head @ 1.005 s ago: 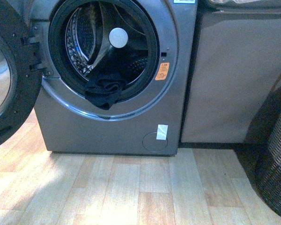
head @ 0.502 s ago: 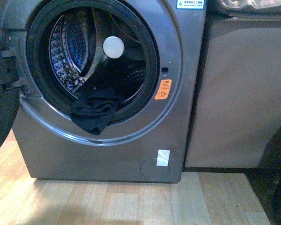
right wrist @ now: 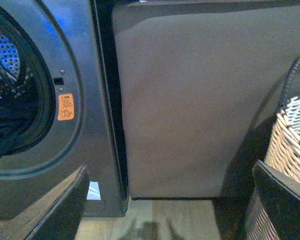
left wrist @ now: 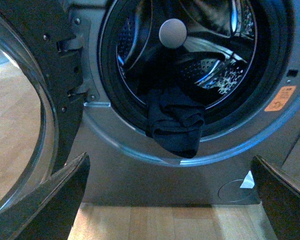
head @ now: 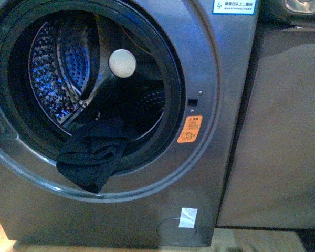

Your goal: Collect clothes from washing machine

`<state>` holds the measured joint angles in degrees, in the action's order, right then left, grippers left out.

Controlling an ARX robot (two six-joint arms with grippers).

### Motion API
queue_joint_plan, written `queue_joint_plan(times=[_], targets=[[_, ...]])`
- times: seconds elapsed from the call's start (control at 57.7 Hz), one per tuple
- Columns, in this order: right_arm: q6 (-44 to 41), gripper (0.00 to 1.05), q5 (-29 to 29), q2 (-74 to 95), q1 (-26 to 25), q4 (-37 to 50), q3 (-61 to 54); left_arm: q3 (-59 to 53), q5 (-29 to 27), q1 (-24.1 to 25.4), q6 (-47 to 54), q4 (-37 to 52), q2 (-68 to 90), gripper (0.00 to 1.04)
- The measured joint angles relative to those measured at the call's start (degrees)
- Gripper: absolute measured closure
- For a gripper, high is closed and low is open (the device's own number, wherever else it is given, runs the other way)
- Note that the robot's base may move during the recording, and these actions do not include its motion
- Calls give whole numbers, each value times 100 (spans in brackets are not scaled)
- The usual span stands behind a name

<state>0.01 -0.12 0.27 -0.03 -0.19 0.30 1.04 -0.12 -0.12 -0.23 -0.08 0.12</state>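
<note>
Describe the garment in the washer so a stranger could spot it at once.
Find the grey washing machine with the round opening. A dark garment hangs out over the opening's lower rim. It is the only soft, crumpled thing there, unlike the shiny holed drum behind it and the orange sticker to its right.

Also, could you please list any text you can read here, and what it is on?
Orange sticker on the washer: round symbol and small print, too blurred to read.
Blue-white label at the washer's top: characters too small to read.
White tape low on its front: blank.
Nothing can be quoted.
</note>
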Motion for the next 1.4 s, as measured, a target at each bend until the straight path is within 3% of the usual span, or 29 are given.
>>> queue_joint_plan(times=[0.26, 0.295, 0.364, 0.45, 0.641, 0.762, 1.074, 1.403], targets=[[0, 7, 15, 0, 0, 0, 0, 0, 9, 0, 2, -2, 13, 7], [0, 7, 11, 0, 0, 0, 0, 42, 350, 103, -76, -133, 105, 7], [-2, 7, 7, -2, 0, 0, 0, 369, 2024, 584, -522, -452, 1054, 7], [0, 7, -4, -2, 2, 0, 0, 673, 2608, 511, -778, 210, 2247, 7], [0, 7, 0, -2, 0, 0, 0, 1751, 1991, -413, -839, 2485, 5176, 7], [0, 7, 2, -2, 0, 0, 0, 2621, 1707, -754, -745, 3130, 6983, 7], [0, 7, 0, -2, 0, 0, 0, 4750, 1370, -1051, -184, 3075, 9919, 7], [0, 7, 2, -2, 0, 0, 0, 7211, 472, -1032, 330, 2385, 12393, 7]])
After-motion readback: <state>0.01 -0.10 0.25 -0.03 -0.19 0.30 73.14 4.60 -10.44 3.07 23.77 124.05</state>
